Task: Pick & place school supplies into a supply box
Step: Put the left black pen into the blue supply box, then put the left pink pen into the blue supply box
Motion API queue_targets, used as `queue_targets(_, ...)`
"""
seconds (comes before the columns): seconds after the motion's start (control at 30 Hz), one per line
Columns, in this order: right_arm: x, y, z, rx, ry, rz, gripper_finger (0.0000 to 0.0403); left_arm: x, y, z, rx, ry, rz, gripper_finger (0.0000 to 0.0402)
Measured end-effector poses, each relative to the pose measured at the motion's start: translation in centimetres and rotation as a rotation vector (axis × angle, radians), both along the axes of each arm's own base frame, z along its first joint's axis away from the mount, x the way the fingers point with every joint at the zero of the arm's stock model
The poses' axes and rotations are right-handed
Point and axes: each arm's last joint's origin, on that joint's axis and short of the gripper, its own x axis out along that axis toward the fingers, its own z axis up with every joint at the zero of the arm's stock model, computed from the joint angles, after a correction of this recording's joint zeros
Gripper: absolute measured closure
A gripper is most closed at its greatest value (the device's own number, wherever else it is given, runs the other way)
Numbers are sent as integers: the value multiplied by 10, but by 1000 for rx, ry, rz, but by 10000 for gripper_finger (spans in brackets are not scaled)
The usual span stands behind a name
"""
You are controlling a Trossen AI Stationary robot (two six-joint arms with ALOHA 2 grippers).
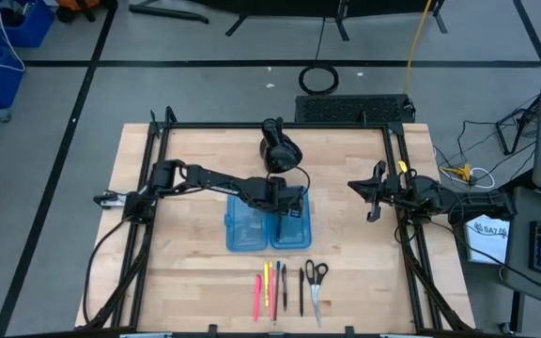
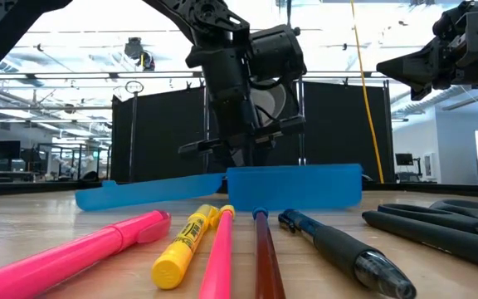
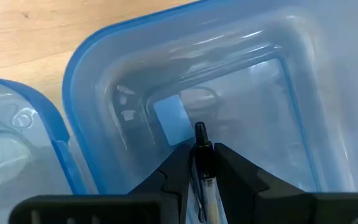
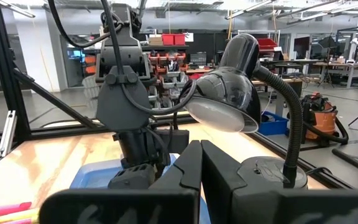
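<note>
Pinched between my left fingers (image 3: 204,177), a clear, black-tipped pen (image 3: 201,149) points down into the blue supply box (image 3: 104,112); right fingers (image 4: 201,165) shut, empty.

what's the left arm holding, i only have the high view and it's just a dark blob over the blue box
Observer: A clear pen with a black tip, pinched between the left gripper's fingers; the left wrist view shows it.
Operator: is it inside the box yet
Observer: The tip points into the right-hand half of the supply box, above its floor; it is not released.
Operator: what's still on the table
Observer: The low view shows a pink pen, a yellow marker and scissors, among others.
Operator: right arm?
Observer: The right gripper waits shut, aimed at a black lamp.
</note>
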Motion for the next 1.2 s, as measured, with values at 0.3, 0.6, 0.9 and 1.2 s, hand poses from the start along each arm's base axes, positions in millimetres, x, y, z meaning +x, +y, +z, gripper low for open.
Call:
queue_targets(0.3,0,0,0,2,-1,1,403,4,-3,3,21,-33,-58,327)
queue_targets(0.6,0,0,0,6,-1,2,403,3,-4,3,9,-33,-66,242)
queue_targets(0.9,0,0,0,6,2,2,403,-2,-4,43,32,-117,-138,184)
queue_targets(1.2,0,0,-1,14,5,3,403,-35,-35,129,77,-265,-285,221)
